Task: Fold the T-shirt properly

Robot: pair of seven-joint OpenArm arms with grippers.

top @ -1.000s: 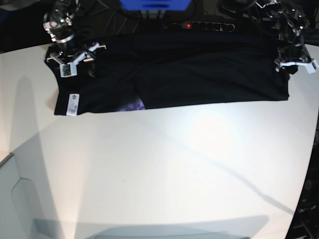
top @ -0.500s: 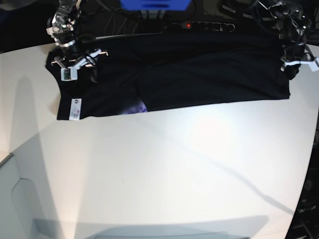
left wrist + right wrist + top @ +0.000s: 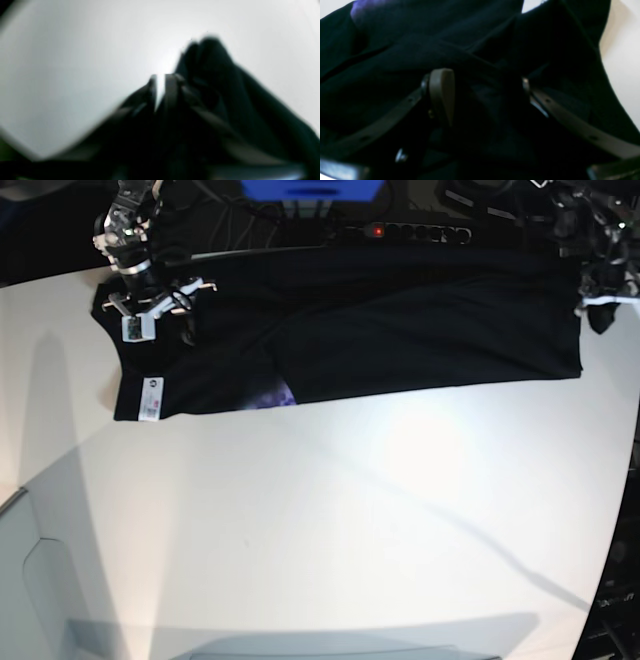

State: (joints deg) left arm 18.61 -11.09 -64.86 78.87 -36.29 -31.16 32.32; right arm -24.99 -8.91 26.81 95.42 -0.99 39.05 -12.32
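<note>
The black T-shirt (image 3: pixel 400 330) lies as a long folded band across the back of the white table (image 3: pixel 350 510). A purple patch of print (image 3: pixel 270 393) and a small white tag (image 3: pixel 150 397) show at its front left. My right gripper (image 3: pixel 155 305) hovers over the shirt's left end, and its wrist view shows it open (image 3: pixel 482 92) with black cloth (image 3: pixel 470 50) under the wide-apart fingers. My left gripper (image 3: pixel 605 305) is at the shirt's right edge. In its blurred wrist view it is nearly closed (image 3: pixel 161 85), with dark cloth (image 3: pixel 225 87) bunched at it.
A black power strip (image 3: pixel 405 230) with a red light and cables lies behind the shirt. A blue object (image 3: pixel 310 188) stands at the back centre. The table's curved edge runs along the right and lower left.
My left gripper moved right and back at the shirt's right edge. The shirt, with its tag, slid slightly to the right. My right gripper barely moved over the left end.
</note>
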